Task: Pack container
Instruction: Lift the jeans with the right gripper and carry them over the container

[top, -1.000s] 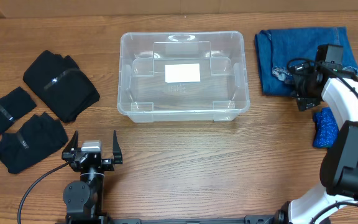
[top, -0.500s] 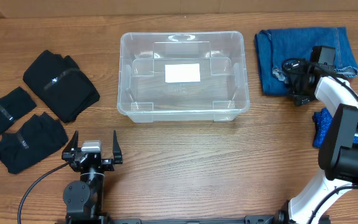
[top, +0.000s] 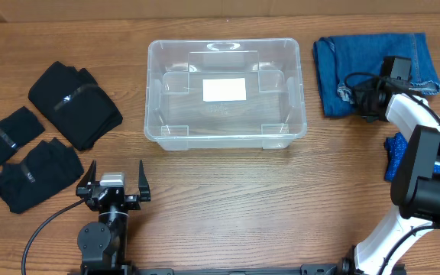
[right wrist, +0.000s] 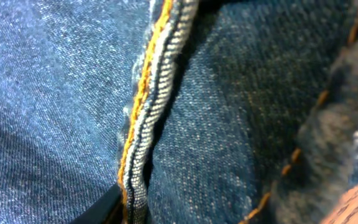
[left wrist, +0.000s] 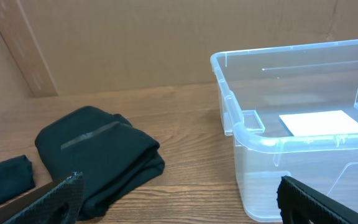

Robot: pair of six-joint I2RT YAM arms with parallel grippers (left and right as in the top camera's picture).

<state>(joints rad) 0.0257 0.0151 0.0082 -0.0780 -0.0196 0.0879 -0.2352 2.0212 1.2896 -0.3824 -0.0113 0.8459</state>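
The clear container (top: pixel 224 44) stands empty at the table's middle back, a white label on its bottom; the left wrist view shows its near corner (left wrist: pixel 272 142). Folded blue jeans (top: pixel 373 57) lie to its right. My right gripper (top: pixel 355 98) is pressed onto the jeans' front left edge. Denim (right wrist: pixel 55 93) fills the right wrist view, with an orange-stitched seam bunched at the gripper (right wrist: pixel 185 208) and only a dark sliver of one finger showing. My left gripper (top: pixel 117 169) rests open near the front edge with nothing in it, its jaws (left wrist: pixel 179 199) wide apart.
Three folded black garments lie at the left: a large one (top: pixel 75 103), a small one (top: pixel 6 130) and another (top: pixel 37 174). The large one (left wrist: pixel 98 149) also shows ahead of my left gripper. A small blue cloth (top: pixel 394 156) lies by the right arm.
My right gripper came down a little onto the jeans' edge and drew its jaws in on the denim. The left arm has not moved.
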